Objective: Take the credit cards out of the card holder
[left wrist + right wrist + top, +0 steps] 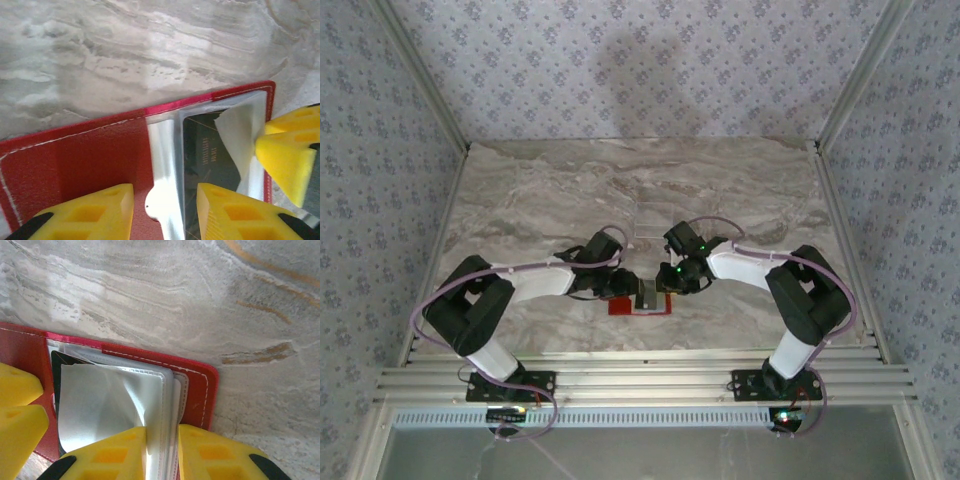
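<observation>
The red card holder [655, 308] lies open on the marble table, between both grippers. Its clear plastic sleeves [125, 395] stand up from the red cover [75, 160]. A credit card [210, 160] with a dark shiny face and embossed digits sits inside one sleeve. My left gripper [164, 189] is open, its yellow fingers straddling the sleeves' white spine without touching it. My right gripper [162, 429] is shut on the outer edge of the sleeve stack. In the top view the left gripper [620, 288] and right gripper [670, 280] nearly meet over the holder.
The marble tabletop [540, 200] stretches behind and to both sides of the holder. Patterned walls with metal posts [855, 80] enclose it. An aluminium rail [640, 385] runs along the near edge. A faint pale rectangle [646, 225] lies behind the grippers; what it is I cannot tell.
</observation>
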